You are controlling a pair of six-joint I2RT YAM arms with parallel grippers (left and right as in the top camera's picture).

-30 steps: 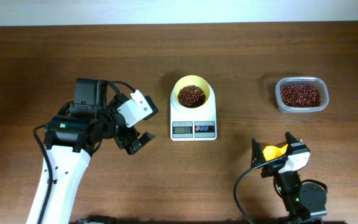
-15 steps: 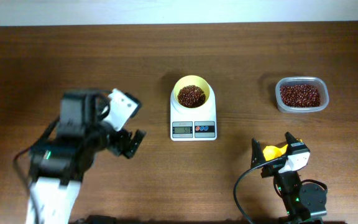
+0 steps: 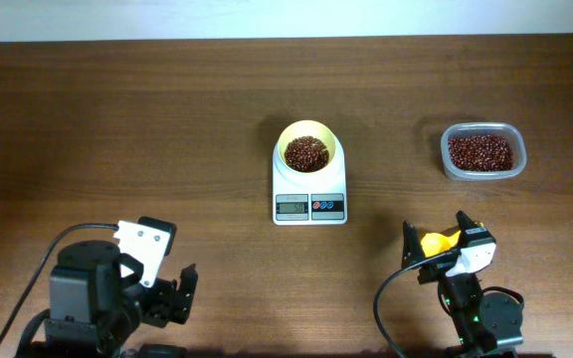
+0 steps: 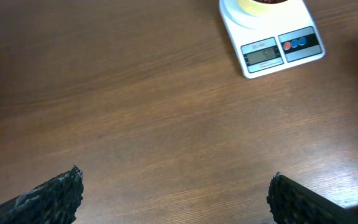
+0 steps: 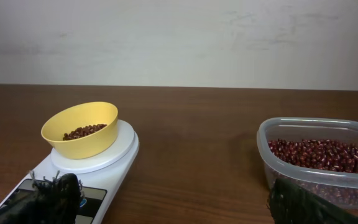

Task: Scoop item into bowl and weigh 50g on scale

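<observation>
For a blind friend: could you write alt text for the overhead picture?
A yellow bowl of red-brown beans sits on a white scale on a wooden table, a clear tub of more beans to its right. At the near edge, the left gripper is open and a yellow scoop lies beneath the right gripper.

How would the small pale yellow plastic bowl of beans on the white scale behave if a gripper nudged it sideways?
The pale yellow plastic bowl looks thin and light, so it would probably slide on the smooth white digital scale. Its base is narrower than its flared rim, so it might tip, and the loose red-brown beans would likely shift.
</observation>
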